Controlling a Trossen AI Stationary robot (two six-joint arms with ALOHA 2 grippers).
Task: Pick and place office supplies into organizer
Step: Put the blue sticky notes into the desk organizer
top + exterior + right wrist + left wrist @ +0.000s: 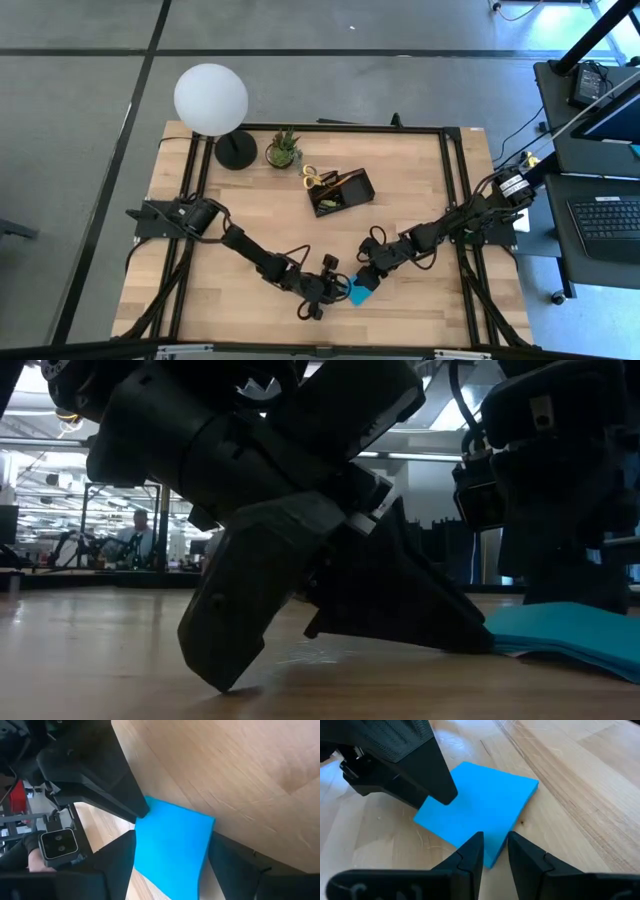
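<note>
High view: both grippers meet at the blue pad (361, 294), six o'clock on the counter (420, 200); organizer (341, 192) sits near centre, toward twelve.

Low view: pad tilts partly off the wood.

Left wrist view: left gripper (494, 851) nearly closed at the pad's edge, holding it.

Right wrist view: right gripper (172, 852) spread open, straddling the pad.

Risk: crowded fingers may collide or shove the pad.
</note>
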